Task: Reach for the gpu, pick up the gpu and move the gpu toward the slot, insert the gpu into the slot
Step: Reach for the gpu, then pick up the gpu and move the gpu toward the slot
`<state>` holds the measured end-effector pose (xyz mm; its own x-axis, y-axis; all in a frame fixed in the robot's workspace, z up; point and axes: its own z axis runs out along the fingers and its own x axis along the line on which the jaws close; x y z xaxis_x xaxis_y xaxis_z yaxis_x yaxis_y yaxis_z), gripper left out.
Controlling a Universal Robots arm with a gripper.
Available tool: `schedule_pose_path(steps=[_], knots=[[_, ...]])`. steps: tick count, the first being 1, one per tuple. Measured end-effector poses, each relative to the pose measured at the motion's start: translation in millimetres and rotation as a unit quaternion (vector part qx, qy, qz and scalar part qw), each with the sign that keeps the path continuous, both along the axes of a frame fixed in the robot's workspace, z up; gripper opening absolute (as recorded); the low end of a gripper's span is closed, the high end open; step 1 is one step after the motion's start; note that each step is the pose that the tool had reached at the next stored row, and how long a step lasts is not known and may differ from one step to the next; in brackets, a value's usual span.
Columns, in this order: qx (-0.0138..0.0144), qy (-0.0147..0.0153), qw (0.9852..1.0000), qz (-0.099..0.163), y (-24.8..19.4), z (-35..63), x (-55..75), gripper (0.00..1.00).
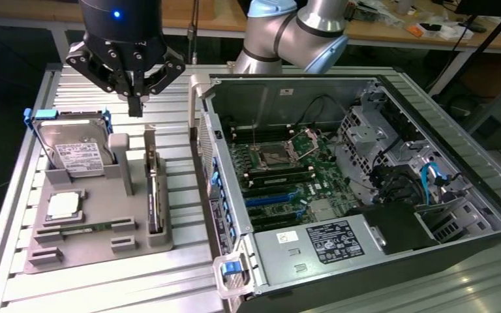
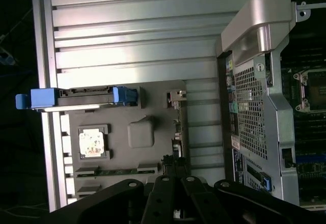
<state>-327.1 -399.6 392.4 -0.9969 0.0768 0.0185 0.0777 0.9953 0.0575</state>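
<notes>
Exterior view: gripper (image 1: 136, 109) clenched, empty, upper left of frame; gpu (image 1: 153, 195) on edge in grey holder (image 1: 102, 242) below-right. Reach imo: square jaws to card's top edge, approach vertical

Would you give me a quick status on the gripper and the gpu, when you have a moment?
Gripper shut, empty, hovering above the fixture. Gpu on edge in the fixture, untouched. Hard drive alongside, apart from it.
</notes>
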Motion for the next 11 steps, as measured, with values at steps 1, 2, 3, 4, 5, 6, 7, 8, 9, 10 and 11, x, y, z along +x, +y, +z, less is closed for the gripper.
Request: schedule_pose_path(steps=[1,2,3,4,5,6,7,8,9,10,11], knots=[[0.0000,0.0000,1.0000,0.000,0.0,0.0,0.0,0.11],[0.0000,0.0000,1.0000,0.000,0.0,0.0,0.0,0.11],[0.0000,0.0000,1.0000,0.000,0.0,0.0,0.0,0.11],[0.0000,0.0000,1.0000,0.000,0.0,0.0,0.0,0.11],[0.0000,0.0000,1.0000,0.000,0.0,0.0,0.0,0.11],[0.0000,0.0000,1.0000,0.000,0.0,0.0,0.0,0.11],[0.0000,0.0000,1.0000,0.000,0.0,0.0,0.0,0.11],[0.0002,0.0000,1.0000,0.000,-0.3,0.0,-0.1,0.11],[0.0004,0.0000,1.0000,0.000,-0.6,-0.1,-0.1,0.11],[0.0004,0.0000,1.0000,0.000,-0.8,0.0,-0.1,0.17],[0.0004,0.0000,1.0000,0.000,-1.1,0.0,0.0,0.24]])
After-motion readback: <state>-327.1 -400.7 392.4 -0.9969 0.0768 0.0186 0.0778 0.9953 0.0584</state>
